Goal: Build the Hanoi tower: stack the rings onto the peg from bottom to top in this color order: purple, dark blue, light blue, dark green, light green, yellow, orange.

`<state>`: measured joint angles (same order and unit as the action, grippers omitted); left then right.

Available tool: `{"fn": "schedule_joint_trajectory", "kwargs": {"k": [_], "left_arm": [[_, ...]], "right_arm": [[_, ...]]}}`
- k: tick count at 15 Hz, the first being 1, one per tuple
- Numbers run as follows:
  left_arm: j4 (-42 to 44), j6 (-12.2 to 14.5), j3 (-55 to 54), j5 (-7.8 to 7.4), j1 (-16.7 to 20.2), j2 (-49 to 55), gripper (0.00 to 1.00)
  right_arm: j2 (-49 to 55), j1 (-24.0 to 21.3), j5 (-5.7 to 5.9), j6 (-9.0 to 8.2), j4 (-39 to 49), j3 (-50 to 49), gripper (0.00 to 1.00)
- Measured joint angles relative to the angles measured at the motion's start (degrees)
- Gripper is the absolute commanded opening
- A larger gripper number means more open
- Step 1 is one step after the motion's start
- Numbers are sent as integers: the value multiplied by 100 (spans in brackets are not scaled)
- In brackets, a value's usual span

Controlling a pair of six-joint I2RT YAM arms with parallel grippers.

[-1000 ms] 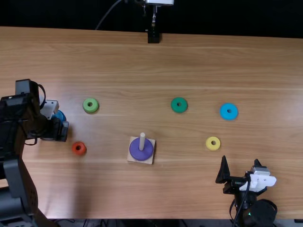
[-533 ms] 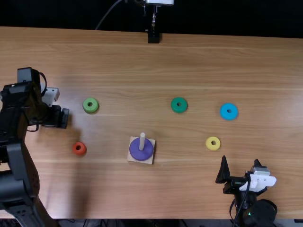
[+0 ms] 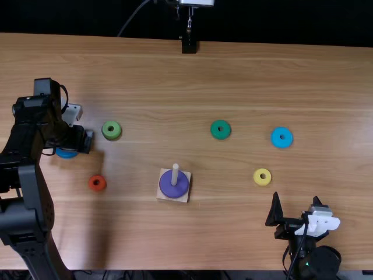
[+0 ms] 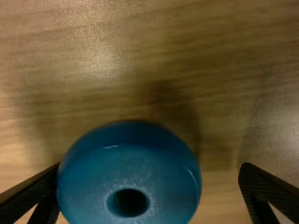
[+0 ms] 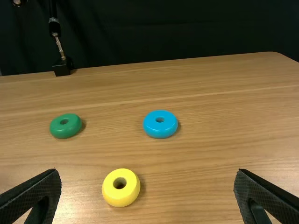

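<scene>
The purple ring (image 3: 174, 184) lies around the peg (image 3: 175, 174) on its square base (image 3: 164, 197). In the top view my left gripper (image 3: 87, 141) is low at the table's left, partly covering the dark blue ring (image 3: 66, 154). In the left wrist view that gripper (image 4: 150, 167) is open, with the dark blue ring (image 4: 129, 177) between its fingers, close to one and apart from the other. My right gripper (image 3: 296, 201) stands open near the front edge, nearer than the yellow ring (image 3: 262, 177); in the right wrist view the gripper (image 5: 147, 172) holds nothing.
Loose on the table are the light green ring (image 3: 111, 130), just right of my left gripper, the orange ring (image 3: 97, 183) nearer the front, the dark green ring (image 3: 221, 129) and the light blue ring (image 3: 282, 137). A black stand (image 3: 189, 45) is at the far edge.
My left gripper has moved away from the near edge and a little right, so the dark blue ring's near side now shows. The right arm and the other rings have kept still.
</scene>
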<state>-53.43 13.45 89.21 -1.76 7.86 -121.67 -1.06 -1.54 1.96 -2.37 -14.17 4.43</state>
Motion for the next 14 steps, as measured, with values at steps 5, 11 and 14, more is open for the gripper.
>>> {"fn": "schedule_joint_trajectory", "kwargs": {"k": [5, 11, 14], "left_arm": [[-7, -2, 0, -20, 2, 0, 6], [-723, 4, 599, -48, 2, 0, 8], [-1945, 7, 1178, -109, 0, 22, 8]], "right_arm": [[0, 0, 0, 0, 0, 0, 100], [0, 0, 2, 0, 2, 0, 100], [0, -2, 2, 0, 2, 0, 100]]}}
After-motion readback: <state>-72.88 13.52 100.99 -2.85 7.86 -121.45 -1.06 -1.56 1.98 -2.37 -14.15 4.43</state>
